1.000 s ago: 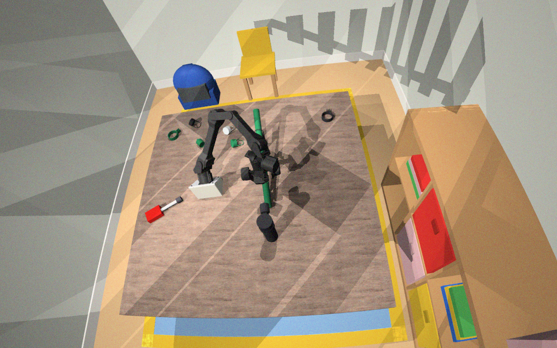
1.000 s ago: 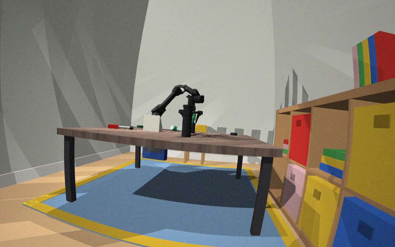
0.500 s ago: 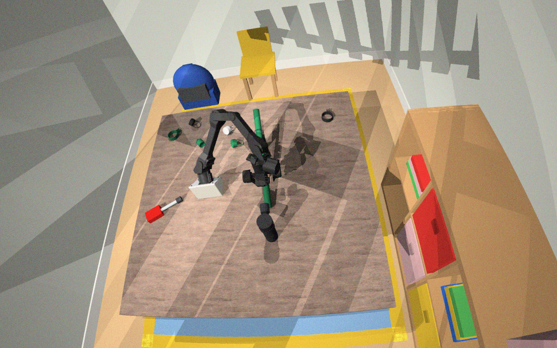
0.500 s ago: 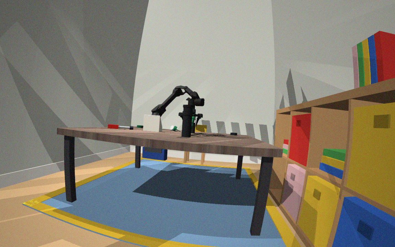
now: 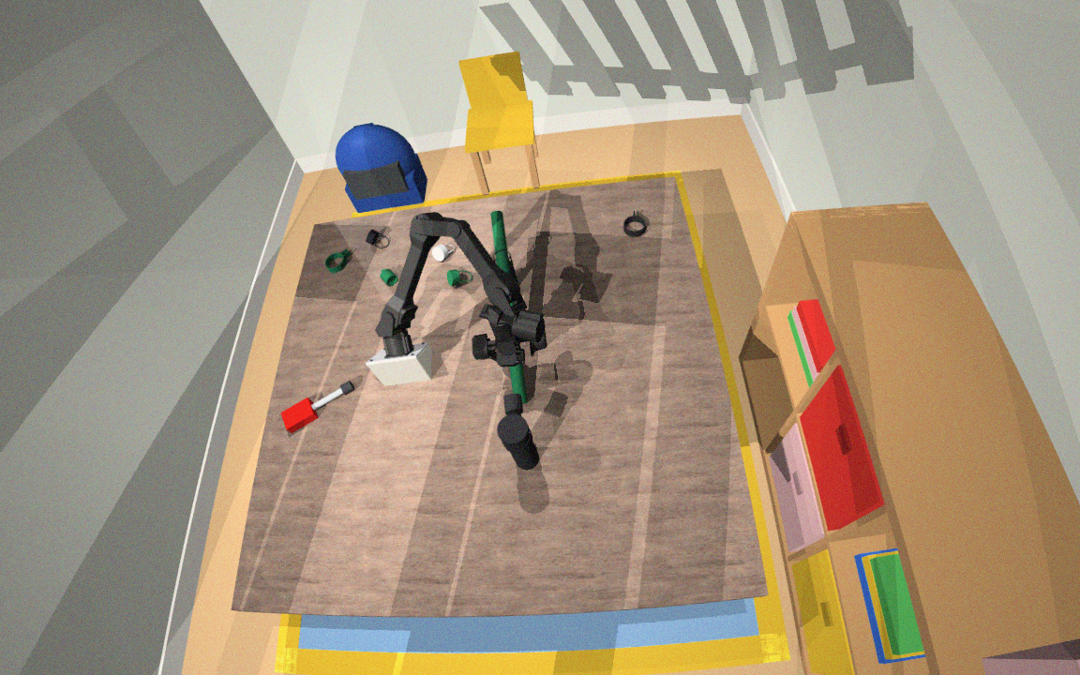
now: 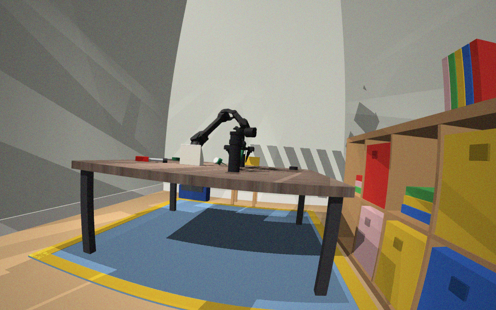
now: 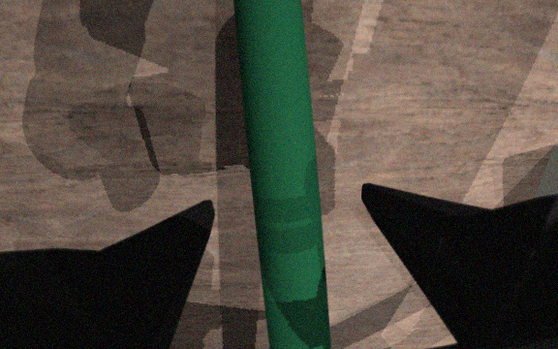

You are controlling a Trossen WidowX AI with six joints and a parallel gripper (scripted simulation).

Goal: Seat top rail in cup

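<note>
The green rail [image 5: 518, 382] [image 7: 279, 97] runs from the back of the table toward the big black post [image 5: 523, 453] [image 6: 233, 159]. The black rail-end cup [image 5: 513, 405] is on the post's rail side, high up. The rail's near end shows just right of the cup's rear in the top view; whether any of it is inside, I cannot tell. The brace band is hard to separate from the dark post. The loop cap is mostly hidden or too small to judge. My gripper [image 5: 510, 345] [image 7: 288, 199] is open, its fingers on either side of the rail, with visible gaps in the wrist view.
The white arm base [image 5: 401, 367] stands left of the rail. A red-headed tool [image 5: 300, 414] lies at the left. Green fittings [image 5: 388, 277] [image 5: 455, 277], a green band [image 5: 335, 257] and a white-faced part [image 5: 442, 251] lie behind the base. A black band [image 5: 637, 220] lies back right.
</note>
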